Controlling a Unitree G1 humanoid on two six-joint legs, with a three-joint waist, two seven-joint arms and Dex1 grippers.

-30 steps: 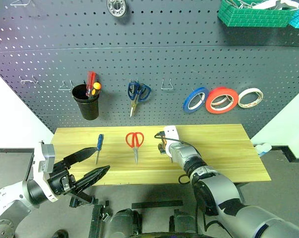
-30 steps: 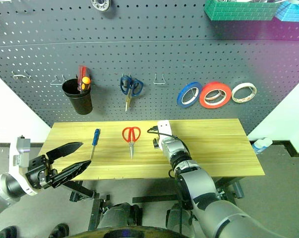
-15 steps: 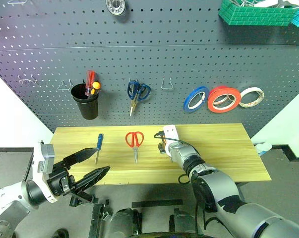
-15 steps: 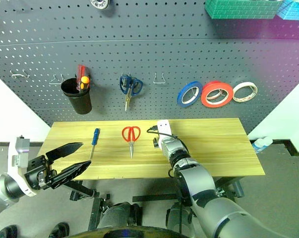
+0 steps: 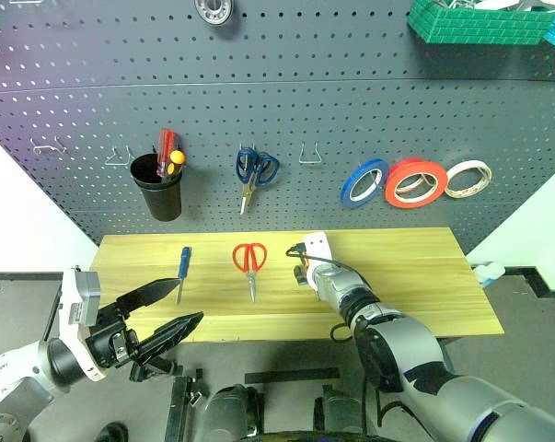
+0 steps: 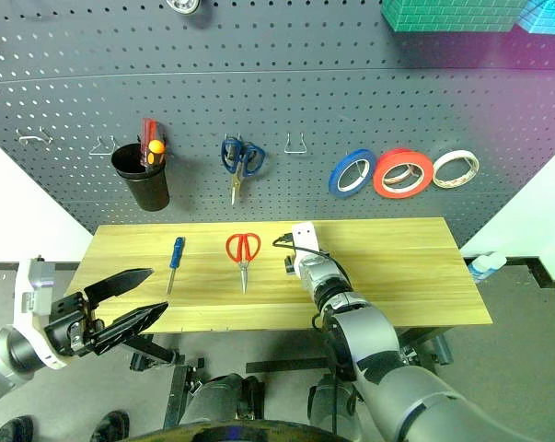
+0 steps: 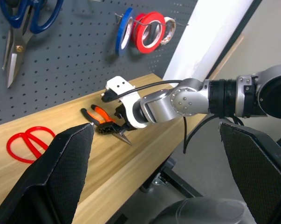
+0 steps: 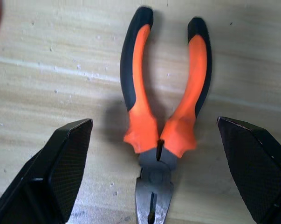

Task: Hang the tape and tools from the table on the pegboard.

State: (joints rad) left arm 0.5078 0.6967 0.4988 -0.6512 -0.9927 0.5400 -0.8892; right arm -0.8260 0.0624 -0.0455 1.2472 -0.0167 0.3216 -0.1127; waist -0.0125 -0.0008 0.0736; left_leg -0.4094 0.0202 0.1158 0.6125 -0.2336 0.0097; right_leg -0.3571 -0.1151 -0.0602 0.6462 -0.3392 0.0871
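Observation:
The orange-and-black pliers [image 8: 161, 135] lie flat on the wooden table [image 5: 415, 276], and my right gripper [image 8: 154, 122] hovers just over them, open, one finger on each side of the handles. In the left eye view the right gripper [image 5: 303, 273] is at the table's middle. Red-handled scissors [image 5: 250, 261] and a small blue-handled screwdriver [image 5: 184, 266] lie on the table to its left. The orange-red tape [image 5: 412, 182] hangs on the dark grey pegboard [image 5: 277, 110]. My left gripper [image 5: 190, 299] is open and empty, off the table's front left corner.
On the pegboard hang a black cup [image 5: 159, 191] with red and orange screwdrivers, blue-handled scissors [image 5: 256, 171], a blue roll [image 5: 363, 184] and a whitish roll [image 5: 466, 180]. A bare wire hook [image 5: 312, 157] sits above the table. Green bins [image 5: 470, 23] sit at the top right.

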